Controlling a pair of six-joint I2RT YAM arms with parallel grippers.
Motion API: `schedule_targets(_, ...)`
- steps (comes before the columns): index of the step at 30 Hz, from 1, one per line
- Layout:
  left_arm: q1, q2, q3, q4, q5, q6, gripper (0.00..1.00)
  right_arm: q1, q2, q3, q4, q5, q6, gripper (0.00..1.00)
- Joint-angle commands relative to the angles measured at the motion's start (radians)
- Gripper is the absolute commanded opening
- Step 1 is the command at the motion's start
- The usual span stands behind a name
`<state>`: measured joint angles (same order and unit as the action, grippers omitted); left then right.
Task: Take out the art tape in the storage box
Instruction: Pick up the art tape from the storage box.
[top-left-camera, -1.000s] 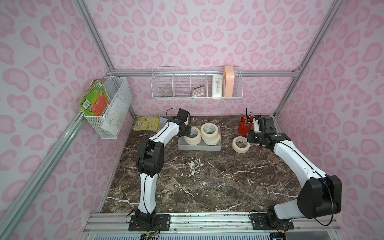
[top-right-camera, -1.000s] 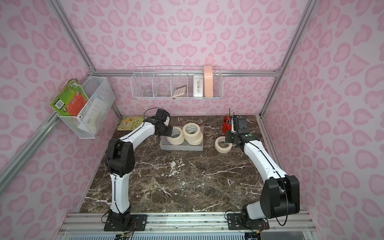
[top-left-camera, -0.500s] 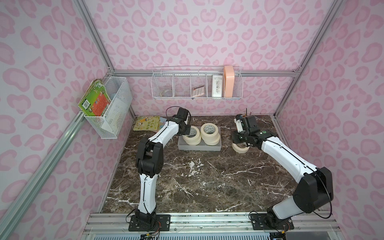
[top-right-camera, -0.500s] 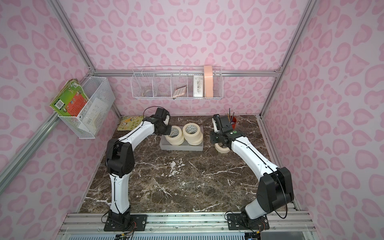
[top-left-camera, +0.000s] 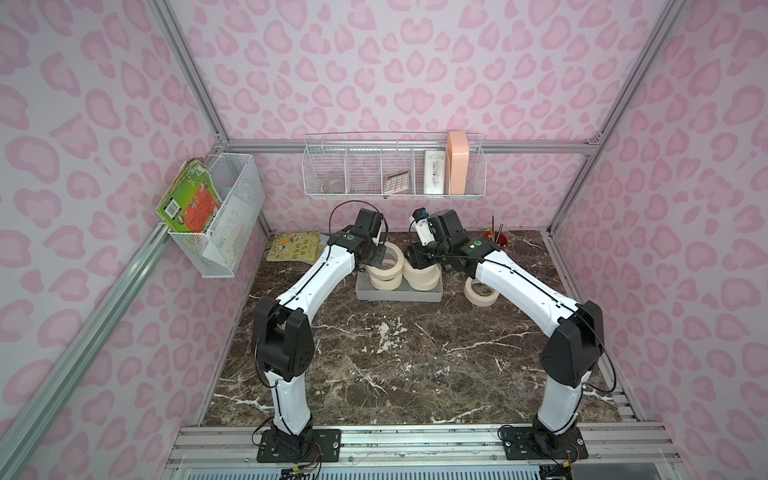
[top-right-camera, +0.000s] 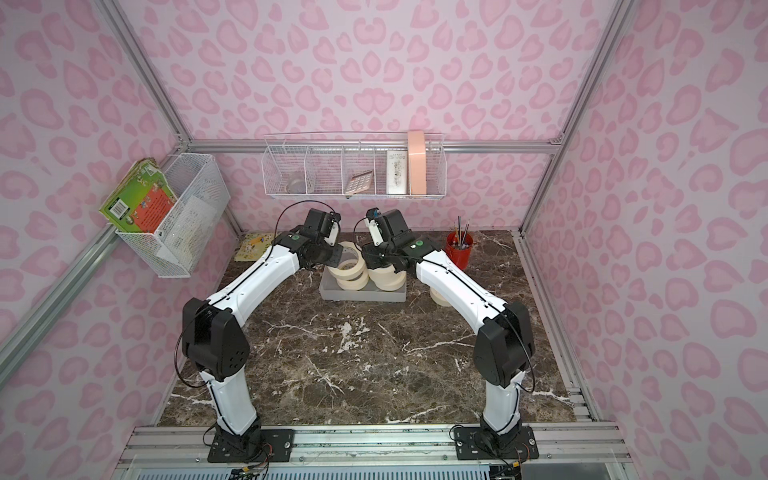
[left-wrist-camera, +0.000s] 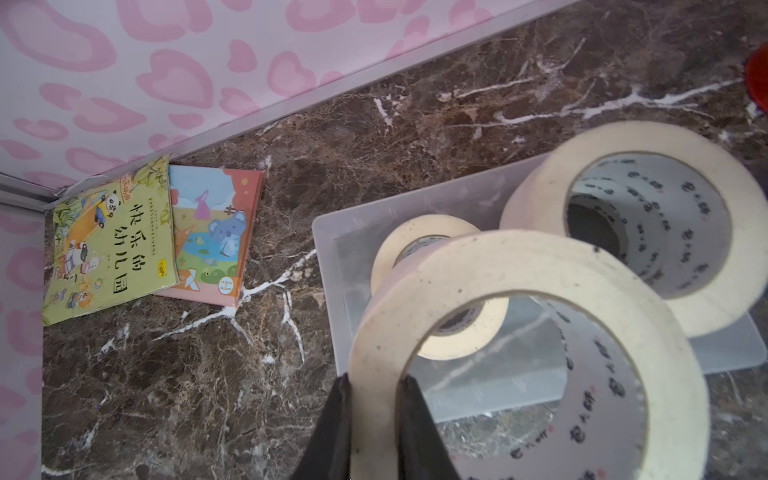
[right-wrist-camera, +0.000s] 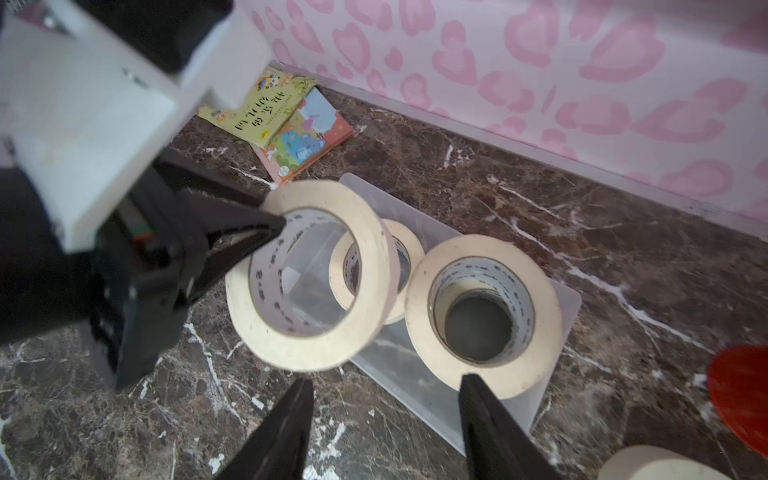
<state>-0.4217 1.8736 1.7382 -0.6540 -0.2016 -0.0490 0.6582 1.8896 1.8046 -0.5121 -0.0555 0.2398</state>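
Inside, storage box (top-left-camera: 399, 296) holds tape rolls (top-left-camera: 422, 276), left end effector (left-wrist-camera: 376, 379) pinching one roll (left-wrist-camera: 540, 266), right end effector (right-wrist-camera: 386, 386) wide

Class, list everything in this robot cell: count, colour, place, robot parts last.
table: one, brown marble, cell floor
box: one, grey, back of table
stacked rolls: several, cream, in box; count unclear
held roll: one, cream, above box
table roll: one, cream, right of box
books: two, yellow-green and pink, back left corner
cup: one, red, with brushes, back right
baskets: two, white wire, on walls
green book: one, side basket
calculator, white card, pink case: one each, back basket
arms: two, white and black, front rail
left tool: one, black, shut on held roll
right tool: one, black, open over box
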Motion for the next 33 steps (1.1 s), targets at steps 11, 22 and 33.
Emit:
schedule_targets(11, -0.057, -0.075, -0.04, 0.08, 0.005, 0.004, 0.0, -0.006, 0.108, 0.045, 0.013, -0.052, 0.039, 0.5)
schedule_targets(22, -0.063, -0.106, -0.057, 0.127, 0.023, -0.004, 0.55, -0.038, 0.075, 0.05, -0.037, 0.018, 0.041, 0.0)
schedule_targets(33, 0.002, -0.14, -0.124, 0.21, 0.082, -0.04, 0.79, -0.228, -0.266, -0.298, -0.09, 0.105, 0.053, 0.0)
